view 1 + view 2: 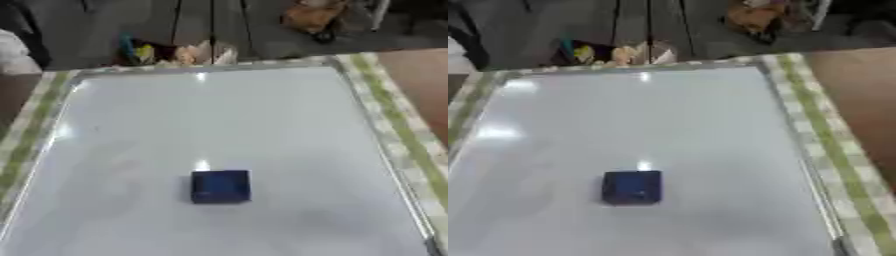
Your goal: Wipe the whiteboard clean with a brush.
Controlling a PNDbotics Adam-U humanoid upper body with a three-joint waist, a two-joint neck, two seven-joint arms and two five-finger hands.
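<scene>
**Blue brush on whiteboard, no hands in frame**

Nearest the camera: a dark blue brush (220, 186), a blocky eraser of nearly square outline, lying flat on the whiteboard (175, 125). It sits in the near half of the board, about midway between the left and right edges. Its outline is so close to square that no long axis can be told; its sides run roughly parallel to the board's edges. A small bright glint of reflected light lies on the board just beyond its far side.

Whiteboard: pale grey-white, glossy, with a thin metal frame. The far edge and both side edges show; the near edge is cut off by the bottom of the view. Several light reflections sit near the far-left corner and along the left side. No clear writing can be made out on the surface; faint greyish smudges may lie left of the brush and near the lower right.

Open room: bare board surrounds the brush on all sides, widest toward the far edge.

Surround: a checked green and white cloth (833, 150) borders the board on the right, left and far sides. Beyond the far edge, a dark floor and a cluster of coloured objects (175, 52), too blurred to name.

Robot hands: neither shows in either view, so their finger state cannot be told
</scene>
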